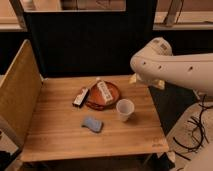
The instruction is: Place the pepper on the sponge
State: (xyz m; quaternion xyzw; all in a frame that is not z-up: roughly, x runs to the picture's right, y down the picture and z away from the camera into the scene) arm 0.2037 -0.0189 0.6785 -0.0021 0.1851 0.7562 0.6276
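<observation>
On the left, one tall wooden board (17, 90) stands up along the side of the wooden table (55, 135). A little to the right lies one flat black-and-white bar (81, 97). It rests against the left edge of the plate (115, 93).

There is one plate. It is round and red-brown and sits near the back middle of the table. The pepper (103, 91) lies in this plate. It is long and pale, and it is the only pepper here. It is the only thing lying fully in the plate.

In front of the plate, a bit apart from it, lies one sponge (92, 123). It is blue-grey and lies flat on the wood. The pepper and the sponge do not touch, and the plate's rim is between them.

Just to the right of the plate stands one white cup (124, 109). It is upright with its mouth up. I cannot tell what is inside it.

On the right, one big white arm (175, 67) reaches in over the back right corner of the table. The gripper (146, 81) peeks out from under it, near the table's back edge. Its two yellowish fingers (134, 78) stand wide apart and hold nothing.

Black cables (197, 132) lie on the floor at the far right
</observation>
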